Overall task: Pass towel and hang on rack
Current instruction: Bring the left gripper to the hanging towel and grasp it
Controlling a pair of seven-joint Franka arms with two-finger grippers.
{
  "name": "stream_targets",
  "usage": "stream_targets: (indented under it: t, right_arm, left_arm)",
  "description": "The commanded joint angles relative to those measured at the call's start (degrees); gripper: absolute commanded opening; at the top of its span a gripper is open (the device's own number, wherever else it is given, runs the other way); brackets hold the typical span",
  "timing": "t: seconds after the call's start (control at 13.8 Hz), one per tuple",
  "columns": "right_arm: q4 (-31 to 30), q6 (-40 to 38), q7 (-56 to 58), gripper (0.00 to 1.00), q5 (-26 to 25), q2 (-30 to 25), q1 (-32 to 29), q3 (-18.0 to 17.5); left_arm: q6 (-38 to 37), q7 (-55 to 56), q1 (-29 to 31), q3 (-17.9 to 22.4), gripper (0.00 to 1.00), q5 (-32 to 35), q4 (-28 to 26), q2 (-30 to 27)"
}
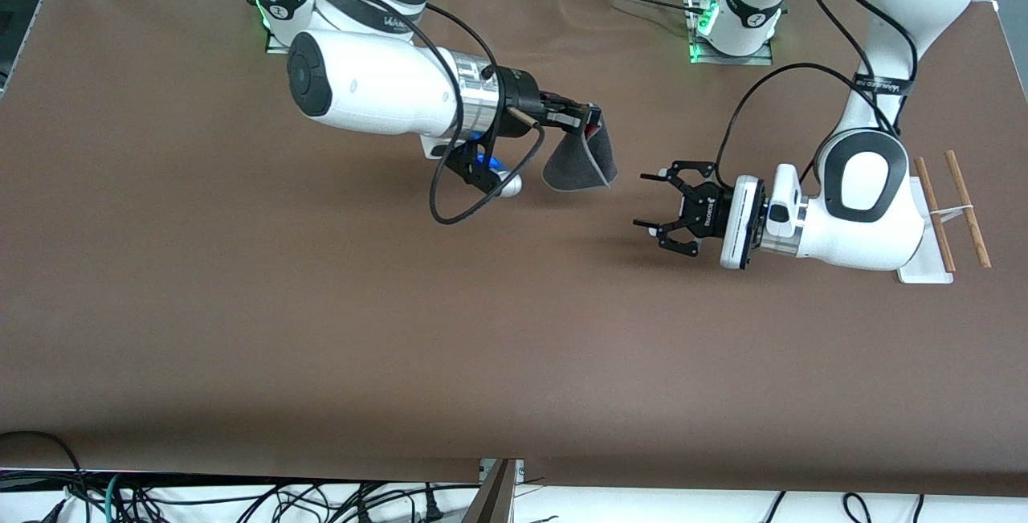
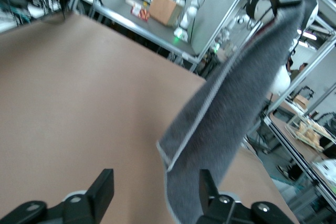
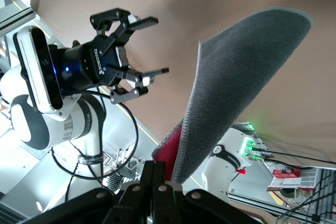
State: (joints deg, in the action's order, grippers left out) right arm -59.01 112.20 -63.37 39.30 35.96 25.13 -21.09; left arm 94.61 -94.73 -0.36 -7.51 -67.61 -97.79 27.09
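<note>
My right gripper (image 1: 592, 120) is shut on the top edge of the towel (image 1: 580, 163) and holds it up above the middle of the table. The towel hangs down, dark grey face out. The right wrist view shows the gripper (image 3: 160, 165) clamped on the towel (image 3: 241, 82), with a strip of its red face by the fingers. My left gripper (image 1: 649, 202) is open and empty, level with the towel and a short gap from it, pointing at it. In the left wrist view the towel (image 2: 236, 108) hangs just ahead of the open gripper (image 2: 155, 178). The rack (image 1: 950, 210) stands at the left arm's end of the table, partly hidden by the left arm.
The brown table top (image 1: 321, 306) has nothing else on it. The arm bases (image 1: 735, 25) stand along its edge farthest from the front camera. Cables lie below the table's near edge (image 1: 241, 507).
</note>
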Motion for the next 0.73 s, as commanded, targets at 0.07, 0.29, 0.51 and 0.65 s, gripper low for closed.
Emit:
stream_targets:
  t: [0.07, 0.29, 0.51, 0.65]
  right_arm:
    - [0.6, 1.4, -1.3, 0.00, 0.3, 0.3, 0.8, -0.2]
    - [0.6, 1.4, -1.7, 0.00, 0.3, 0.3, 0.8, -0.2]
    - [0.6, 1.9, -1.8, 0.00, 0.3, 0.3, 1.1, -0.1]
    - [0.6, 2.0, -1.7, 0.00, 0.2, 0.4, 1.2, -0.1]
  left_arm:
    - [1.2, -6.0, -1.1, 0.1, 0.73, -3.6, 0.0, 0.8]
    - [1.3, -11.0, -1.3, -1.0, 0.73, -6.2, -2.7, 0.7]
    - [1.3, -16.7, -1.6, -1.0, 0.71, -9.5, -5.5, 0.7]
    - [1.3, -18.5, -1.8, -1.1, 0.70, -9.8, -6.5, 0.6]
